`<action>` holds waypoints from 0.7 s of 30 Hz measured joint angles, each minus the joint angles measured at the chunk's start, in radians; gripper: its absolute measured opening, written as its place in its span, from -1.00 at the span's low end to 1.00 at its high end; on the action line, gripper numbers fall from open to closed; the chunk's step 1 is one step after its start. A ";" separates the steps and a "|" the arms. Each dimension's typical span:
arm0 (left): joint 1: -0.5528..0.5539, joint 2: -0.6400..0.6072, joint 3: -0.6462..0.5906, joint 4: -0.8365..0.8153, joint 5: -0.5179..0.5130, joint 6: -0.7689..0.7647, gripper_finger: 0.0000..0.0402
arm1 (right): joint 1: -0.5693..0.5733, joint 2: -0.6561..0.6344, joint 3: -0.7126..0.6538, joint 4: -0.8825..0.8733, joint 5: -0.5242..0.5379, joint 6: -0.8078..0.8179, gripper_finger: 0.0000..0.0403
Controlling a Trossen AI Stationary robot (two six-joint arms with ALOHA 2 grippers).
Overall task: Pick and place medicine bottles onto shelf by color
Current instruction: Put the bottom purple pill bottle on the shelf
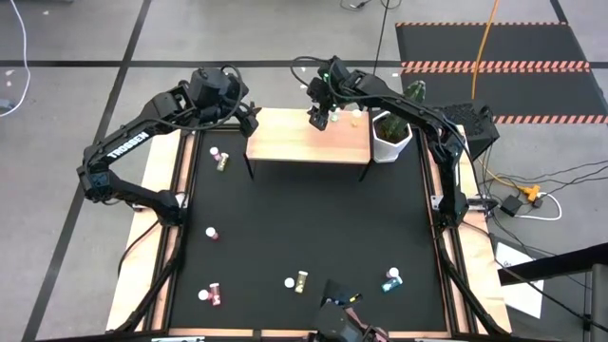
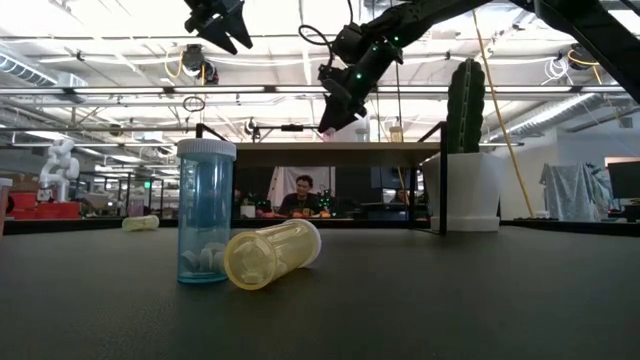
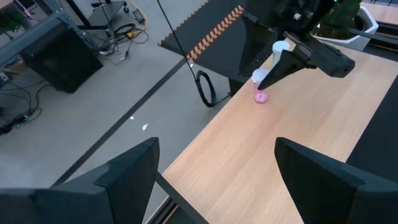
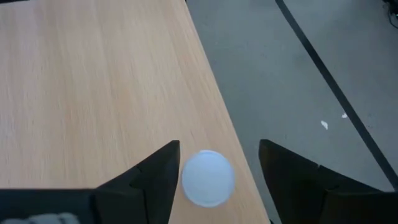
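Observation:
The light-wood shelf point(image 1: 309, 142) stands at the table's far side. A pink bottle with a white cap point(image 4: 208, 177) stands upright on it by its far edge; it also shows in the left wrist view point(image 3: 260, 93). My right gripper point(image 1: 320, 116) points down over this bottle, open, one finger on each side of the cap. My left gripper point(image 1: 251, 116) hovers open and empty at the shelf's left end point(image 3: 211, 168). Other bottles lie on the black mat: pink point(image 1: 211, 295), yellow point(image 1: 299, 280), teal point(image 1: 391, 279). My right gripper comes at the pink bottle's white cap point(image 4: 186, 177) from above, pointing down. One finger point(image 4: 163, 171) stands right at the cap's rim and the other point(image 4: 280, 171) stands clear of it. I cannot tell whether the near finger touches the cap.
A white pot with a green cactus point(image 1: 391, 133) stands right of the shelf. More bottles lie at the mat's left point(image 1: 220, 160) point(image 1: 211, 232). In the low view a teal bottle point(image 2: 205, 212) stands upright beside a lying yellow one point(image 2: 270, 252). A person sits in the room behind.

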 joint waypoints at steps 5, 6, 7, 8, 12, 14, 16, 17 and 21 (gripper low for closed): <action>0.000 0.000 0.000 -0.002 0.000 0.000 0.60 | -0.006 0.000 0.000 -0.008 0.000 -0.014 0.06; 0.000 0.000 0.000 -0.002 0.000 0.000 0.60 | -0.006 0.000 0.000 -0.013 0.000 -0.018 0.06; 0.000 0.000 0.000 -0.003 0.000 0.000 0.60 | -0.007 0.000 0.000 -0.016 0.000 -0.024 0.06; 0.000 0.000 0.000 -0.003 0.000 0.000 0.60 | -0.007 0.000 0.000 -0.019 0.000 -0.027 0.06; 0.000 0.000 0.000 -0.003 0.000 0.000 0.60 | -0.007 0.000 0.000 -0.030 -0.001 -0.036 0.06; 0.000 0.000 0.000 -0.003 0.000 0.000 0.60 | -0.007 0.000 0.001 -0.040 -0.002 -0.047 0.05; 0.000 0.000 0.000 -0.003 0.000 0.000 0.60 | -0.007 0.000 0.001 -0.047 -0.002 -0.051 0.05; 0.000 0.000 0.000 -0.003 0.000 0.000 0.60 | -0.007 0.000 0.001 -0.047 -0.002 -0.051 0.05; 0.000 0.000 0.000 -0.003 0.000 0.000 0.60 | -0.007 0.000 0.001 -0.043 -0.002 -0.051 -0.02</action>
